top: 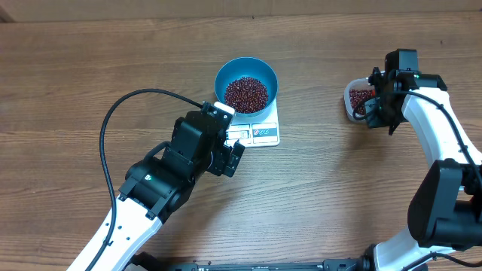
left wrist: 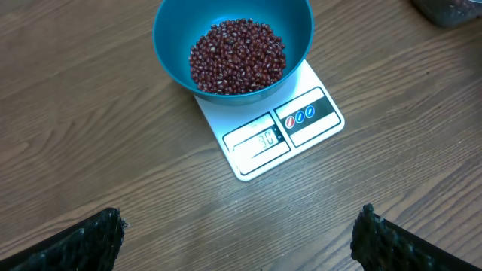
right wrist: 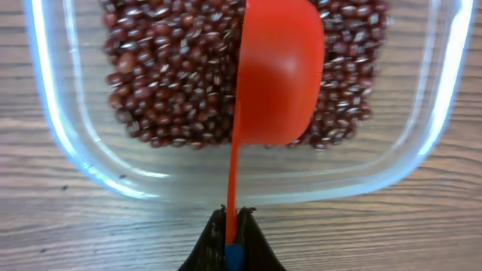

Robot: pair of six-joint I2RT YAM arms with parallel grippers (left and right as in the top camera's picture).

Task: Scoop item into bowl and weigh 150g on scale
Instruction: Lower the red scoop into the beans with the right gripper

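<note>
- Overhead alone shows the whole layout: one blue bowl (top: 224, 74) sits on one white scale (top: 262, 134). One clear tub (top: 351, 96) stands well to the right of the scale on the table (top: 75, 68).
- The left wrist view shows the scale's display (left wrist: 260, 141), lit with digits too faint to read fully. The left fingers (left wrist: 90, 241) stand wide apart, empty, just in front of the scale.
- Only the right wrist view shows the right fingers (right wrist: 207, 252) clamped on the handle of one red scoop (right wrist: 279, 75). Its cup is tilted on edge over the tub's contents.
- Beans (left wrist: 237, 56) lie in two heaps, one in the bowl and one in the tub, too many to count.
</note>
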